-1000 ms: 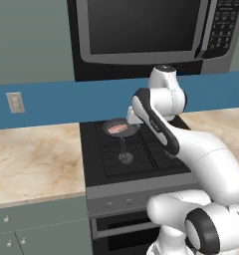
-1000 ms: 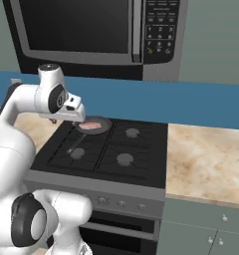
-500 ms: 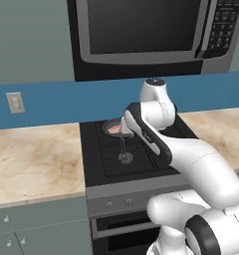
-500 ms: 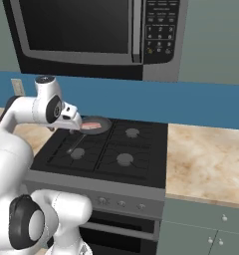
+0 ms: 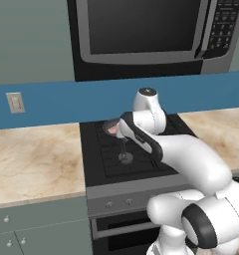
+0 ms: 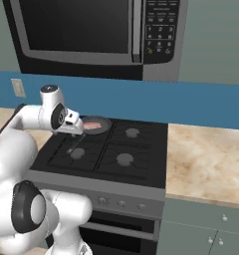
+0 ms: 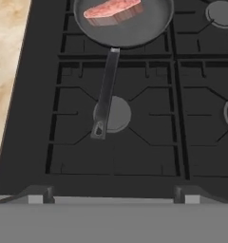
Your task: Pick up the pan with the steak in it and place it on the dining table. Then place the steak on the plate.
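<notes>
While the jaws stand wide apart above the stove (image 7: 135, 156), holding nothing, the pan (image 7: 130, 23) sits on the rear left burner with the steak (image 7: 113, 10) inside.

Arm (image 5: 186, 159): glossy white rounded shell segments, smooth, with thin seam lines between them. Joints carry dark grey to black ring bands; one large black ring shows at the lower shoulder segment (image 6: 27, 206). The topmost joint cap (image 6: 49, 89) is white with a small dark round disc on its end face. No cables or screws discernible; small markings show on the dark wrist disc.
</notes>
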### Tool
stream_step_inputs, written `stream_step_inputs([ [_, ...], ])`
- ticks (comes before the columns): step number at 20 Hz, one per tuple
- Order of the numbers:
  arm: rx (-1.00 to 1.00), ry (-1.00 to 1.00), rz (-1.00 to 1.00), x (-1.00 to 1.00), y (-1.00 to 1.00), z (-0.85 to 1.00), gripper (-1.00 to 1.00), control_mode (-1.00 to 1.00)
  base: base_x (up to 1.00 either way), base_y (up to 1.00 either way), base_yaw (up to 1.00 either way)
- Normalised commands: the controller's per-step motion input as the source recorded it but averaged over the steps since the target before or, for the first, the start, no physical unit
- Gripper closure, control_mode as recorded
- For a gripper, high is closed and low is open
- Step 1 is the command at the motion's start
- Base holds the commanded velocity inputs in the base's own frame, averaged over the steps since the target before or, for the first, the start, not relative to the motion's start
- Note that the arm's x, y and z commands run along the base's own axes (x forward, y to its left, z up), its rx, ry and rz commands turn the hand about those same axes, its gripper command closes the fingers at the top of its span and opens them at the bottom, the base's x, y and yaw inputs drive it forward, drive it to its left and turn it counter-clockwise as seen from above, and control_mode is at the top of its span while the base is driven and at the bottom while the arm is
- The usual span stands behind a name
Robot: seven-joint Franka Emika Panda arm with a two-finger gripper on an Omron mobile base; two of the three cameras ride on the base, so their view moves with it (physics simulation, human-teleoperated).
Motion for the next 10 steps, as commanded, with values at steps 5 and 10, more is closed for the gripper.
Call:
stream_step_inputs([
  [5,0.0,0.0,-0.02,0.3,0.07,-0.38,-1.0,-1.0,0.0,0.0,0.0],
  [10,0.0,0.0,-0.02,0.28,0.06,-0.41,-1.0,-1.0,0.0,0.0,0.0],
])
